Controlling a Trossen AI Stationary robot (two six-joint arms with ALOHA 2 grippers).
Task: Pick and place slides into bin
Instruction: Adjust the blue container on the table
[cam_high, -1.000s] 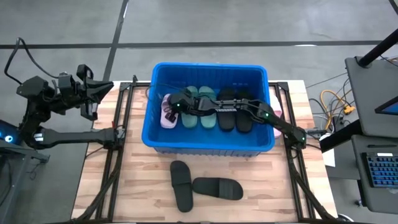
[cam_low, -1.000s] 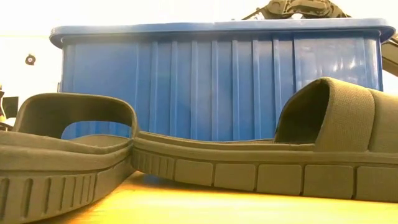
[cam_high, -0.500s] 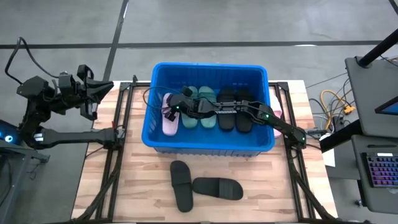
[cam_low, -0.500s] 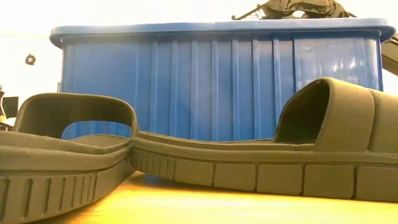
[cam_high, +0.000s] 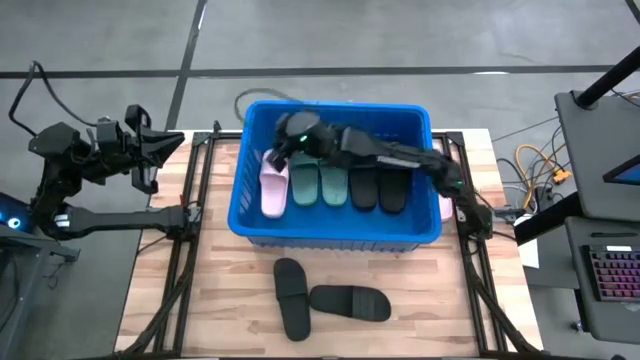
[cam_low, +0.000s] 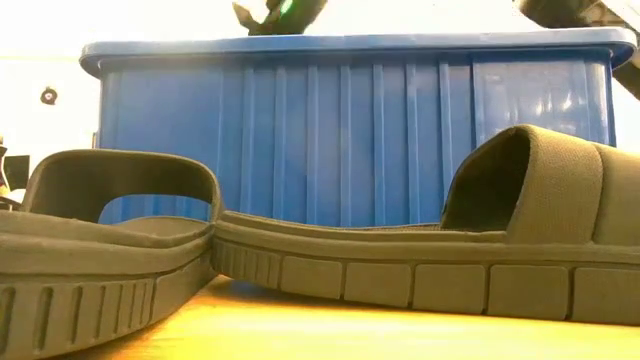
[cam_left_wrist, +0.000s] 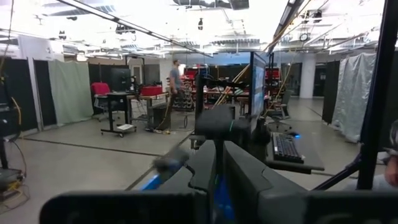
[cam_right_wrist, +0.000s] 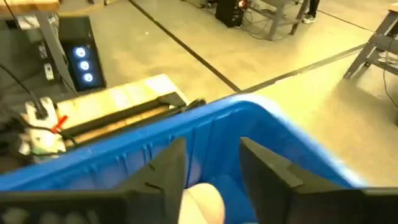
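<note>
Inside the bin (cam_high: 335, 226): five slides (cam_high: 320, 182); outside, two black slides (cam_high: 335, 300) and a pink one.

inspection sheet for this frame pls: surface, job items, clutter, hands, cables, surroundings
Surface: wooden table, bare at the front left.
Job's things: blue bin holds a pink slide, two green slides and two black slides; two more black slides lie on the table in front of the bin, and another pink one right of it.
Clutter: nothing seen.
Hands: right hand above the bin's left end, open, empty; left hand parked off the table's left edge.
Cables: bundle right of the table.
Surroundings: workshop, desks, a person far off.
</note>
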